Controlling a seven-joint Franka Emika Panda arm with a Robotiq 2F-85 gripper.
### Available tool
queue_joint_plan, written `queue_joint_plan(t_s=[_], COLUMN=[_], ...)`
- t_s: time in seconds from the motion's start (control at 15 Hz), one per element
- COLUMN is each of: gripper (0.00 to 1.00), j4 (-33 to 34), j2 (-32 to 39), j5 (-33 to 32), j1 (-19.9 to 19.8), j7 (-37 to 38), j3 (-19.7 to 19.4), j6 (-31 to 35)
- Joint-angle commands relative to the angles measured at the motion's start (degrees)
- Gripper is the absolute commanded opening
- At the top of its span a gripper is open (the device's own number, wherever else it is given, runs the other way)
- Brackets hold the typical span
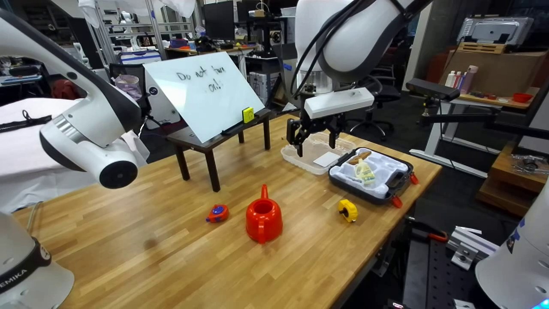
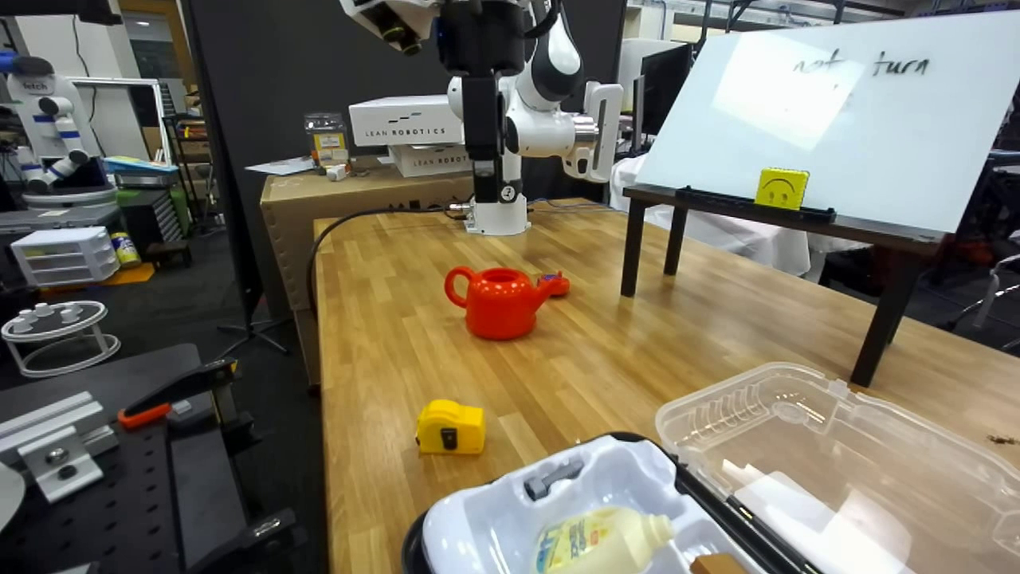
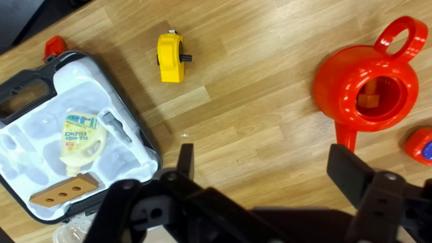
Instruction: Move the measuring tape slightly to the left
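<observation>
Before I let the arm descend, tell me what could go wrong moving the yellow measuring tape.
The measuring tape stands on its narrow edge, so a nudge might tip it. The open case lies near it and could get clipped. The open gripper is not lined up with the measuring tape, so descending straight down would likely miss.

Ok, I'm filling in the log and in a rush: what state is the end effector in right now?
End effector: open, holding nothing; the measuring tape sits apart from it on the table.
</observation>
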Motion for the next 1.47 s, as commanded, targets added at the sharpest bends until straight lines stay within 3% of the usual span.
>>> queue_joint_plan(t_s=[0.0, 0.67, 0.87, 0.93, 1.4], gripper=[1.00, 1.00, 1.00, 1.00, 1.00], j4=[0.36, -4.30, -5.50, -4.89, -5.20], j2=[2.36, 6.19, 6.76, 6.61, 6.67], j5=[0.27, 1.80, 8.07, 4.27, 6.93], j1=[-0.65, -0.82, -0.68, -0.51, -0.50], j7=[-0.11, 1.47, -1.33, 0.75, 0.00], j3=[-1.39, -4.82, -5.41, -5.22, -5.25], j6=[1.41, 1.80, 1.48, 0.07, 0.07])
